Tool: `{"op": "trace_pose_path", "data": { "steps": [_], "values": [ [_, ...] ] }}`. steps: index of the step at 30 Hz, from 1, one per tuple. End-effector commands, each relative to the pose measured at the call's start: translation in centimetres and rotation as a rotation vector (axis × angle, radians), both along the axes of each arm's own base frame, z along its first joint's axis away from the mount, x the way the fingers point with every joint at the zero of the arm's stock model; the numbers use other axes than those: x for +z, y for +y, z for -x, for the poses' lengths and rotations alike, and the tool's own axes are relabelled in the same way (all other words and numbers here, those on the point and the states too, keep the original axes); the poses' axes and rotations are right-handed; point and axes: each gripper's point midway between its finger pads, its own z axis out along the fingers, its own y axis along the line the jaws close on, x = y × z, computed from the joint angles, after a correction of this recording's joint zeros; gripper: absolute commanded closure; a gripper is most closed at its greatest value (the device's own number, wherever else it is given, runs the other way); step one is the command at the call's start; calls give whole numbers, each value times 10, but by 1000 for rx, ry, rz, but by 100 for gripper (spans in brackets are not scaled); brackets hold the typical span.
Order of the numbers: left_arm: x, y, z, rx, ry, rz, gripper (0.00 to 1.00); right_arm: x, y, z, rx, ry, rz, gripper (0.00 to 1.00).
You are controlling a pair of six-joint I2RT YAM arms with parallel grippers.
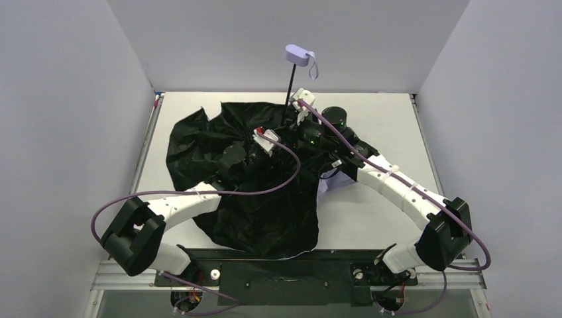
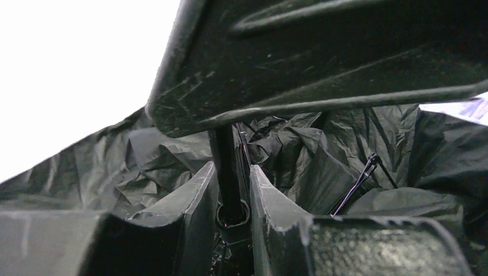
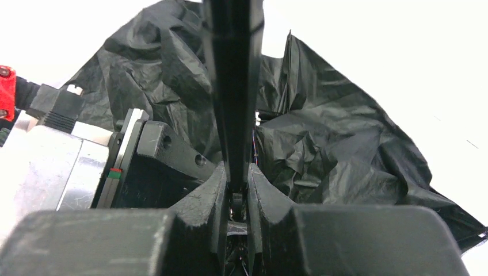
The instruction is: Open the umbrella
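The umbrella [image 1: 265, 205] lay on the table [image 1: 371, 212], its canopy slumped black side up. The thin shaft [image 1: 290, 83] rose from the folds to the knob handle [image 1: 297, 55], seemingly so that one arm could steady it while the other pushed the slider. The left gripper [image 2: 233, 195] was pinched narrowly on the shaft low among the folds. The right gripper [image 3: 233, 190] was clamped on the shaft close beside it.

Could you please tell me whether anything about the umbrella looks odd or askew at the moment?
Yes: the umbrella sits upside down on the table, canopy slumped in crumpled black folds, shaft tilted, handle uppermost.
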Motion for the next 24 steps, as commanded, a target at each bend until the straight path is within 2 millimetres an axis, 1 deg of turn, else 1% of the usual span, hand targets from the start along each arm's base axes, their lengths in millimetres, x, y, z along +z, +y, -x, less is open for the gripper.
{"op": "trace_pose_path", "data": {
  "steps": [1,2,3,4,5,6,7,8,9,10,11,12,13,15,19,20,22,24],
  "values": [
    [-39,21,-14,78,105,-22,83,107,-6,12,1,-195,-197,100],
    [-51,25,-14,88,124,-39,83,115,-7,13,-1,-200,-213,100],
    [-56,26,-14,92,132,-46,83,121,-7,13,-2,-206,-222,100],
    [-66,27,-13,91,149,-60,83,130,-8,14,-1,-214,-239,100],
    [-72,27,-11,89,159,-69,82,139,-9,15,-4,-227,-253,100],
    [-81,28,-9,87,181,-80,82,145,-10,15,-7,-229,-269,100],
    [-86,29,-8,88,196,-82,81,156,-11,16,-6,-243,-286,100],
    [-96,30,-6,94,230,-88,80,161,-11,15,-8,-241,-299,100],
    [-101,31,-6,100,247,-92,80,172,-13,16,-9,-258,-319,100],
    [-111,33,-5,118,284,-97,79,175,-13,15,-10,-255,-328,100],
    [-122,37,-5,142,318,-111,78,186,-14,15,-9,-271,-346,100],
    [-125,40,-6,159,330,-117,78,191,-15,16,-9,-272,-358,100],
    [-133,44,-7,191,362,-123,78,199,-15,16,-8,-282,-372,100],
    [-142,47,-5,211,406,-128,76,210,-16,19,-1,-294,-394,100],
    [-158,52,0,235,469,-152,75,221,-18,22,6,-306,-413,100],
    [-160,53,1,241,477,-155,75,221,-18,23,7,-308,-415,100],
    [-173,61,5,272,520,-177,74,224,-20,25,9,-314,-417,100],
    [-178,64,6,287,536,-184,74,225,-21,26,10,-316,-419,100]
  ]
}}
